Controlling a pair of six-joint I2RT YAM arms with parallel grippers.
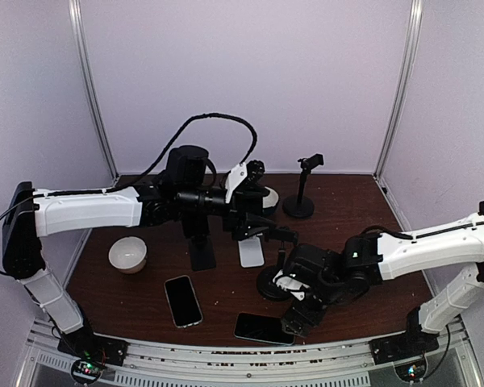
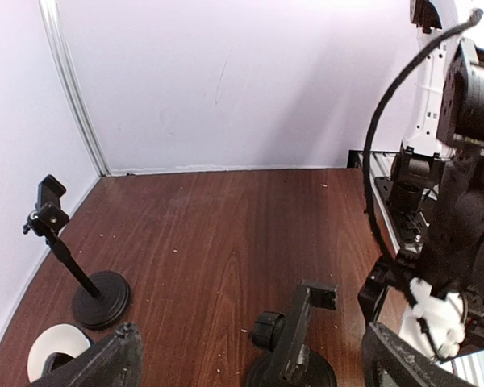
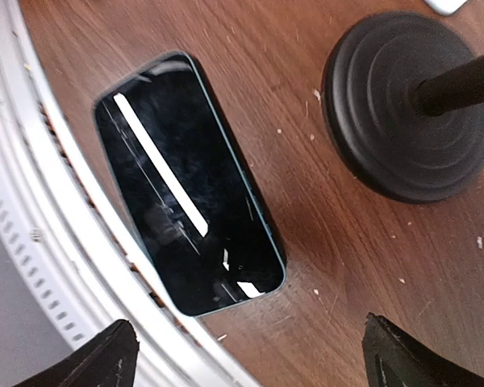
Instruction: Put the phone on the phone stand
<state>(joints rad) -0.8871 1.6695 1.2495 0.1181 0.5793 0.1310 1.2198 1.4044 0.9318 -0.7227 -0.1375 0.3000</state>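
Note:
A dark phone lies flat, screen up, at the table's front edge against the metal rail, and it also shows in the top view. My right gripper hovers just beside its right end, open, with nothing between its fingertips. A black phone stand with a round base stands close behind it. My left gripper is open and empty above that stand's clamp, near the table's middle. A second phone lies flat further left.
Another tall black stand is at the back. A black stand and a white one sit mid-table under the left arm. A white bowl is at the left. White walls enclose three sides.

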